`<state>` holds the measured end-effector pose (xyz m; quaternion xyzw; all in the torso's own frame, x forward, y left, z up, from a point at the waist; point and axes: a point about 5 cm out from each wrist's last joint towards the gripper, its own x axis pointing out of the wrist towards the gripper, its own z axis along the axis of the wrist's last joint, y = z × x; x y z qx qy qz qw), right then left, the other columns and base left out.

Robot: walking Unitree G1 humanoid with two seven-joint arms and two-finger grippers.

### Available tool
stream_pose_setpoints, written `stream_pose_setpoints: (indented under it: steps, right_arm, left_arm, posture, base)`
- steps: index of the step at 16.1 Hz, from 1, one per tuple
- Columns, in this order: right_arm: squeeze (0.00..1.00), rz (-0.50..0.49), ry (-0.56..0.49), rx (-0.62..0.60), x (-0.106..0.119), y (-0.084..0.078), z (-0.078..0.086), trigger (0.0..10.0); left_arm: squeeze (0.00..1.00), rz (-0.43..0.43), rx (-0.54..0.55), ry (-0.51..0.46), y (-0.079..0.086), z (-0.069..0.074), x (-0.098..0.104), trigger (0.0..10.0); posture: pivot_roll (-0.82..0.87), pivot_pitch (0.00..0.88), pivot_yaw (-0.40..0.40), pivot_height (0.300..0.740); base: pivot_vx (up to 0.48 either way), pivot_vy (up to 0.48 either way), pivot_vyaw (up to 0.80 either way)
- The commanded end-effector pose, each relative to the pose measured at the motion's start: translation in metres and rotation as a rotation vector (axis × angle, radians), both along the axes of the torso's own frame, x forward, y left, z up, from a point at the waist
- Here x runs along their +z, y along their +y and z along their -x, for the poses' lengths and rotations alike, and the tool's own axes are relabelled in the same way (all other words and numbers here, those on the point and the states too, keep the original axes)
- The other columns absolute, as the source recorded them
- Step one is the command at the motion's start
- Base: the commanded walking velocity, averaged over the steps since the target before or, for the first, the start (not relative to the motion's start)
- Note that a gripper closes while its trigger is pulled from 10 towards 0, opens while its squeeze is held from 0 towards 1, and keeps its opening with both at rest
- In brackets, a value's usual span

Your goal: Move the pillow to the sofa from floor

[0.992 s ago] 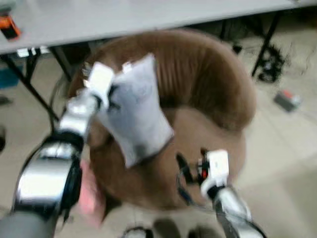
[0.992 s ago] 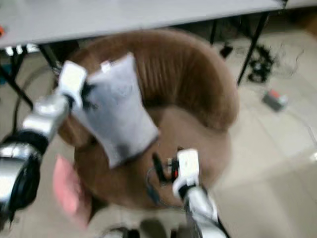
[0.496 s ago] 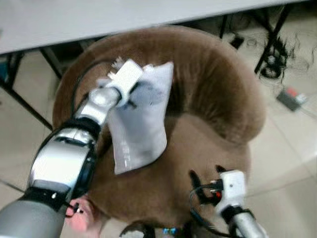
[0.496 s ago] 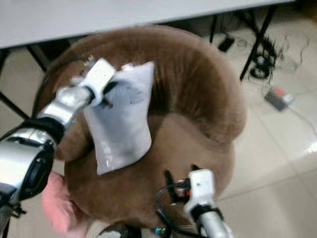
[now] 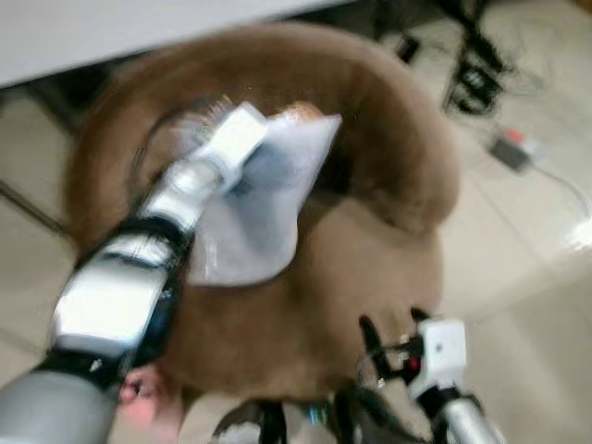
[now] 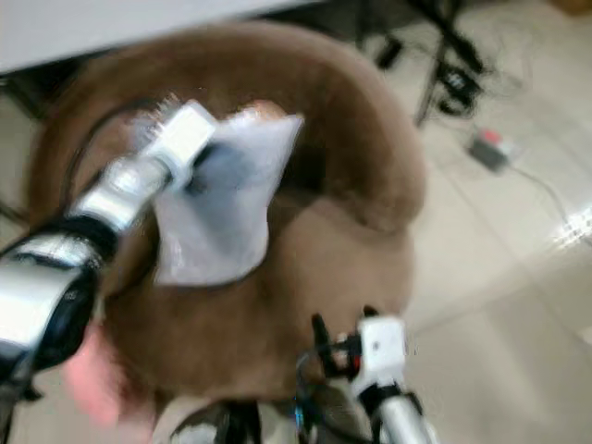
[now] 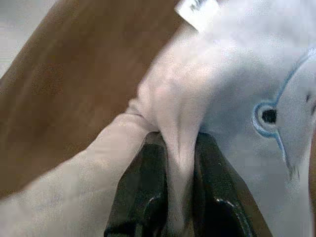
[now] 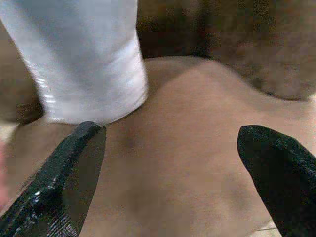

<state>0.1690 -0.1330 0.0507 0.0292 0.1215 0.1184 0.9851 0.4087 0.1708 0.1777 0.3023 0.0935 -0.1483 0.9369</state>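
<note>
White pillow (image 5: 264, 208), blue line drawing; brown sofa (image 5: 388, 120); black claw fingers (image 8: 64, 173).

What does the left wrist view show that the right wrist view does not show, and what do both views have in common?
Left wrist view: the left gripper pinching a fold of the pillow between its black fingers, also a white tag and a blue printed outline on the fabric.

Right wrist view: the right gripper with fingers wide apart, holding nothing, above the seat.

Both: the white pillow and the brown sofa.
</note>
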Motion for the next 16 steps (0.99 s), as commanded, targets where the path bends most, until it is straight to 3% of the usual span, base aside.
stream_pose_setpoints:
  steps: [1, 6, 7, 8, 9, 12, 16]
  right_arm:
    - [0.0, 0.003, 0.023, 0.004, -0.003, 0.0, 0.004, 10.0]
    - [0.0, 0.003, 0.026, 0.015, -0.003, 0.003, 0.002, 10.0]
    - [0.0, 0.005, 0.026, 0.017, -0.003, 0.003, 0.002, 10.0]
    - [0.0, 0.005, 0.026, 0.018, -0.003, 0.003, 0.001, 10.0]
    - [0.0, 0.006, 0.026, 0.019, -0.002, 0.003, 0.001, 10.0]
    - [0.0, 0.007, 0.028, 0.016, -0.001, 0.002, 0.001, 10.0]
    - [0.0, 0.017, 0.043, 0.018, 0.0, -0.001, 0.008, 10.0]
  left_arm:
    - [1.0, -0.006, -0.001, 0.026, -0.003, 0.002, -0.007, 10.0]
    - [1.0, -0.027, 0.052, 0.024, 0.007, 0.002, -0.008, 10.0]
    - [0.56, -0.023, 0.077, 0.01, 0.01, 0.002, -0.007, 10.0]
    - [0.0, -0.006, 0.096, 0.009, 0.012, 0.002, -0.007, 10.0]
    - [0.0, 0.041, 0.139, -0.002, 0.017, 0.001, -0.005, 10.0]
    - [0.0, 0.075, 0.17, -0.004, 0.022, 0.002, -0.004, 10.0]
    - [0.0, 0.04, 0.229, -0.011, 0.035, 0.003, -0.003, 10.0]
  posture:
    - [-0.31, 0.225, 0.084, 0.74]
    - [-0.3, 0.225, 0.078, 0.74]
    - [-0.3, 0.224, 0.075, 0.74]
    - [-0.3, 0.222, 0.074, 0.74]
    - [-0.3, 0.222, 0.074, 0.74]
    - [-0.3, 0.222, 0.07, 0.74]
    - [-0.33, 0.239, 0.054, 0.74]
  base:
    - [0.0, 0.0, 0.0]
    - [0.0, 0.0, 0.0]
    - [0.0, 0.0, 0.0]
    - [0.0, 0.0, 0.0]
    - [0.0, 0.0, 0.0]
    - [0.0, 0.0, 0.0]
    - [0.0, 0.0, 0.0]
